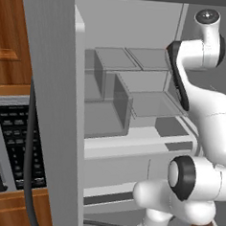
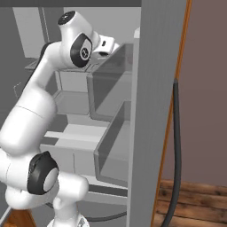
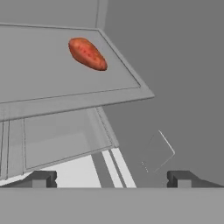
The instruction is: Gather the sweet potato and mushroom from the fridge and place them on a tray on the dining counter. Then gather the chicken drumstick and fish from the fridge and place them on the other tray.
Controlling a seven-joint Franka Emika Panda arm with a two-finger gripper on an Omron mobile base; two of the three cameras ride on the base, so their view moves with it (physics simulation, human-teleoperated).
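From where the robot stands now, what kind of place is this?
Most likely a home kitchen, seen through an open fridge. The shelf inside holds a sweet potato, clear door bins line the interior, and wood cabinets with a built-in microwave stand beside it.

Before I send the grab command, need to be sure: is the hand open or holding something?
Hand: open, holding nothing; the sweet potato lies apart on a fridge shelf.
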